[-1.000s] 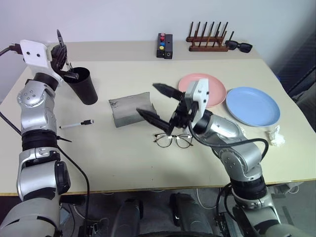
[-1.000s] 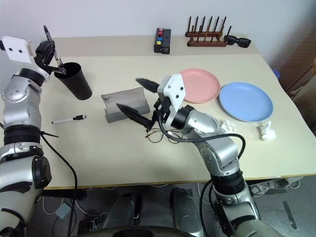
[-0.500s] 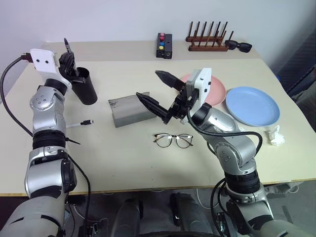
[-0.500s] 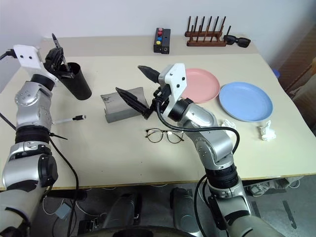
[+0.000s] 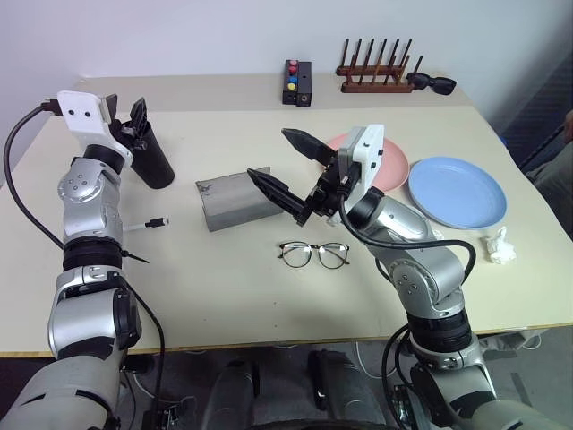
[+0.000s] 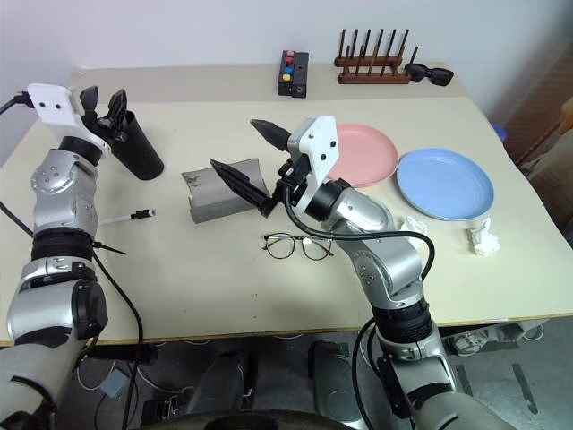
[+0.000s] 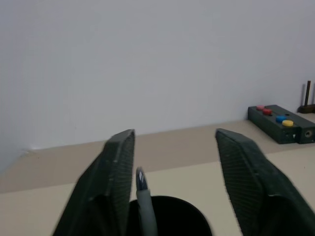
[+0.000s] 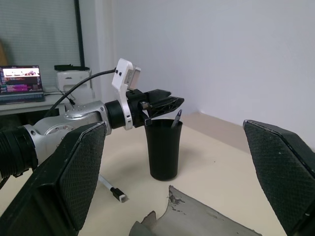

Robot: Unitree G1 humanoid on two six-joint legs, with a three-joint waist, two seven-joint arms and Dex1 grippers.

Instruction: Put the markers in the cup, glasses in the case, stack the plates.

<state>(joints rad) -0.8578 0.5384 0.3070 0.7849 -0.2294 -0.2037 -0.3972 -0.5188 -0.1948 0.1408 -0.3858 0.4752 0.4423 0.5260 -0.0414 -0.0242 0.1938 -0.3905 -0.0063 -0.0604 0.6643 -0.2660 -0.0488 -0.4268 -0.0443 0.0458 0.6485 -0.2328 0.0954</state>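
Note:
The black cup [image 5: 154, 161] stands at the table's far left. My left gripper [image 7: 179, 182] hovers open right over its rim, and a grey marker [image 7: 142, 196] stands inside the cup beside one finger. A white marker with a black cap [image 5: 148, 224] lies on the table nearer than the cup. My right gripper [image 5: 269, 152] is open and empty, raised above the grey case [image 5: 237, 199]. The glasses [image 5: 313, 254] lie folded just in front of the case. A pink plate [image 5: 394, 161], partly hidden by my right wrist, and a blue plate [image 5: 458, 192] sit side by side on the right.
Along the back edge are a black button box [image 5: 298, 82], a wooden rack [image 5: 376, 72] and black sunglasses [image 5: 433, 84]. A crumpled tissue [image 5: 500, 248] lies near the table's right edge, in front of the blue plate.
My left gripper has opened and let go of the grey marker, which now stands in the cup. My right gripper sits a little higher above the glasses than a second ago.

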